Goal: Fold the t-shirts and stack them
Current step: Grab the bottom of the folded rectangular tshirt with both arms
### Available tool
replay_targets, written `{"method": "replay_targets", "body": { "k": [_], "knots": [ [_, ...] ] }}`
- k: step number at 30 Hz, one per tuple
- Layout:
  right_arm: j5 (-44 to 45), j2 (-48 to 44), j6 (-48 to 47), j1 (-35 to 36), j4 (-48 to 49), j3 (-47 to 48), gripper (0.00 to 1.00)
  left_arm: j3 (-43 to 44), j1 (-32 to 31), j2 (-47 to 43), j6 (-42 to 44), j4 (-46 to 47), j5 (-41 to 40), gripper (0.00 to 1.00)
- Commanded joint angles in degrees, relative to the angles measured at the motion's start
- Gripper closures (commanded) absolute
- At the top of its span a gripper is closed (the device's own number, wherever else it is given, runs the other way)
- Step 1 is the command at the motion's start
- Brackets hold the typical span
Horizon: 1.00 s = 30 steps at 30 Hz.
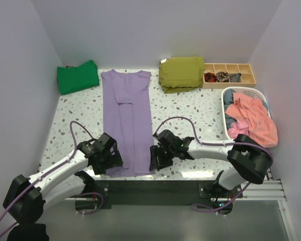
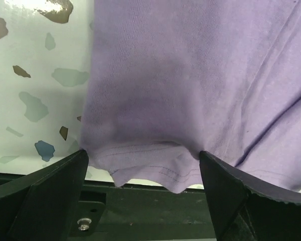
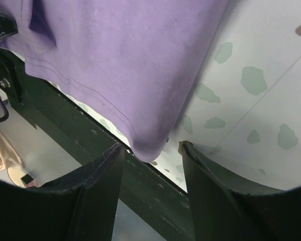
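As we ready the fold, shirt [image 1: 127, 120]: hem corners between the jaws, for pinching.
Left end effector [image 2: 143, 155]: open.
Right end effector [image 3: 150, 145]: open.

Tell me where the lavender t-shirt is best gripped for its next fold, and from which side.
Probably its two near corners, taken from the table's near edge. The lavender t-shirt lies flat as a long narrow strip, and its hem lies close to that edge, so a finger can slip beneath. The left gripper and right gripper each straddle a corner, jaws open.
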Motion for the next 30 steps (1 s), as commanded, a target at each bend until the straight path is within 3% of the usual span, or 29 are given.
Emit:
{"method": "replay_targets", "body": {
  "k": [1, 6, 9, 12, 13, 16, 19, 21, 23, 30],
  "knots": [
    [0.4, 2.0, 0.1, 0.4, 2.2, 2.4, 0.46, -2.8, -0.3, -1.4, -1.4, 3.9, 2.2, 0.05],
    [0.2, 2.9, -0.5, 0.5, 2.0, 3.4, 0.46, 0.3, -0.4, -2.3, -2.1, 0.7, -0.8, 0.06],
    [0.2, 3.1, -0.7, 0.4, 2.1, 3.1, 0.46, 1.6, -0.4, -4.0, -3.0, -1.2, -1.7, 0.13],
    [0.2, 4.2, -0.7, 0.4, 2.5, 2.8, 0.51, -1.2, -0.4, -6.0, -4.1, 0.9, -0.2, 0.3],
    [-0.4, 4.7, -0.8, 0.5, 2.8, 3.1, 0.58, -1.9, -0.4, -5.9, -4.3, 1.4, 0.4, 0.53],
    [-0.7, 5.2, -1.5, 0.4, 2.1, 3.7, 0.71, -2.3, -0.4, -5.3, -4.0, 2.0, 0.9, 0.84],
    [0.0, 4.4, -2.0, 0.4, 1.0, 4.2, 0.82, -2.2, -0.4, -5.2, -3.6, 2.0, 1.0, 0.97],
    [0.9, 3.6, -2.3, 0.4, 0.8, 4.4, 0.94, -2.0, -0.4, -5.4, -3.4, 1.8, 1.0, 1.0],
    [1.8, 1.9, -3.2, 0.5, -0.1, 4.8, 1.0, -1.2, -0.4, -6.2, -3.4, 0.8, 0.6, 1.0],
    [5.1, -2.6, -6.4, 0.4, -3.0, 8.4, 1.0, 7.1, -0.4, -7.9, -2.7, -4.1, -3.6, 1.0]
  ]
}}
